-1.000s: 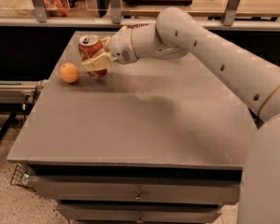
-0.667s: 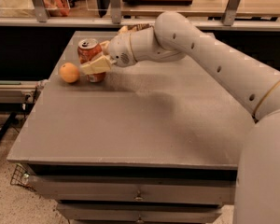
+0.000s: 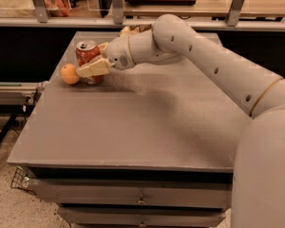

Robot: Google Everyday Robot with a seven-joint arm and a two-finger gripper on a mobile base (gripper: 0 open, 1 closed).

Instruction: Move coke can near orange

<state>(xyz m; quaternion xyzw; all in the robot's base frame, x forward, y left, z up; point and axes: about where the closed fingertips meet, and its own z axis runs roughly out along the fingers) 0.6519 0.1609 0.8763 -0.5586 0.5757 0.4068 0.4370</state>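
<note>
Your gripper [image 3: 91, 60] is at the far-left part of the grey table [image 3: 133, 127], about 11 o'clock from the table's centre. It's letting go of the coke can [image 3: 85, 53]: one pale finger [image 3: 92, 69] lies across the can's lower front and the other sits behind it at the can's 2 o'clock, so the can is between them. The can is about upright, with the silver top and pull tab facing up. Its base shows below the front finger, and it appears to be resting on the table. The orange [image 3: 70, 73] sits on the table at the can's 8 o'clock, just beside it. Their outlines meet in this view, but I can't tell whether they actually touch. The tip of the front finger ends right next to the orange. Your arm [image 3: 204, 65] comes in from 4 o'clock, crosses the table's right half, and bends at the wrist toward the can. A crinkled brown bag [image 3: 132, 30] pokes out behind the wrist at the table's far edge, mostly hidden. Drawers [image 3: 142, 198] run under the tabletop, and there's a wire basket [image 3: 21, 177] at the table's near-left corner, low down.
</note>
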